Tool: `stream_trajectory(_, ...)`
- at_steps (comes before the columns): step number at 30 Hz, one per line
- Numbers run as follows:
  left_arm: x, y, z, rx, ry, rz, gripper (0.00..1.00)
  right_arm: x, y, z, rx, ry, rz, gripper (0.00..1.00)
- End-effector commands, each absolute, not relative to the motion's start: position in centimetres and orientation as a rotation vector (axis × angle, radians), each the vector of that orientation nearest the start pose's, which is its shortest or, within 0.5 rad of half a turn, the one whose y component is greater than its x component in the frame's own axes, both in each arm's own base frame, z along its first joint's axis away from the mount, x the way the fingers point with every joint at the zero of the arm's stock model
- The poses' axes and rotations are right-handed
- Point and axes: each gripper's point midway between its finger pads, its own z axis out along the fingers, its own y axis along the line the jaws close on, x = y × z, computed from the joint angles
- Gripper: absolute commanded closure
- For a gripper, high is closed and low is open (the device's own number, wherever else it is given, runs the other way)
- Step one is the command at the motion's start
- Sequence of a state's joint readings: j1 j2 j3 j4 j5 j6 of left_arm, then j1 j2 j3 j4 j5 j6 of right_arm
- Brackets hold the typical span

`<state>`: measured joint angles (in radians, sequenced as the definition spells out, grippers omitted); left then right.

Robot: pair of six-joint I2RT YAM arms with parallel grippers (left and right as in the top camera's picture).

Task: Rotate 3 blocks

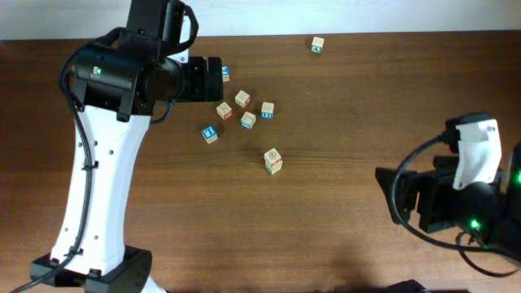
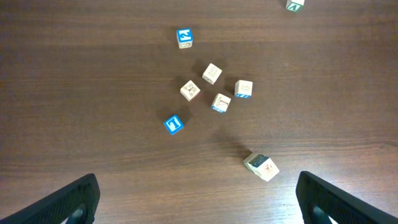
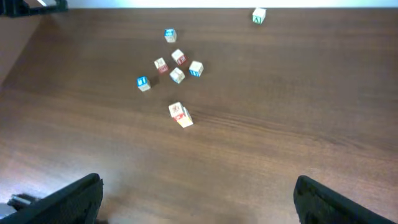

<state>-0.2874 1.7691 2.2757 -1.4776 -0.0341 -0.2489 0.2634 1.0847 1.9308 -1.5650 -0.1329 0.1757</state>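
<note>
Left hand (image 2: 198,177) wide, empty, above the counter (image 2: 74,93). The blue block (image 2: 184,38) lies ahead of it, beyond the block cluster (image 2: 221,102). Right hand (image 3: 198,179) also wide, empty, well apart from every block. Judgement: left is nearer and should take it.

Below me lies a dark brown wooden table (image 1: 342,203), its grain running along its length. Past its far edge I see a pale strip (image 1: 391,15); wall or floor, I cannot tell. Soft light leaves a faint sheen on the wood.
</note>
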Motion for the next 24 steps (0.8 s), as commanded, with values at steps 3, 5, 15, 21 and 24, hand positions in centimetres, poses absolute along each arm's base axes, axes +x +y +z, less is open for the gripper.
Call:
stream_trajectory(3, 38.2, -10.4, 34.2, 0.049, 2.544, -0.151, 0.01, 18.5, 6.3, 40.9, -0.137, 2.293, 0.334, 0.02)
stream_trajectory(5, 38.2, -10.4, 34.2, 0.049, 2.544, -0.151, 0.01, 20.2, 3.4, 40.7, -0.001, 2.165, 0.222, 0.02)
stream_trajectory(15, 38.2, -10.4, 34.2, 0.049, 2.544, -0.151, 0.01, 23.8, 2.5, 17.4, -0.114, 1.684, 0.103, 0.02)
stream_trajectory(21, 38.2, -10.4, 34.2, 0.049, 2.544, -0.151, 0.01, 24.5, 2.3, 16.0, -0.101, 1.630, 0.086, 0.02)
stream_trajectory(24, 38.2, -10.4, 34.2, 0.049, 2.544, -0.151, 0.01, 24.5, 2.3, 15.8, -0.101, 1.636, 0.086, 0.02)
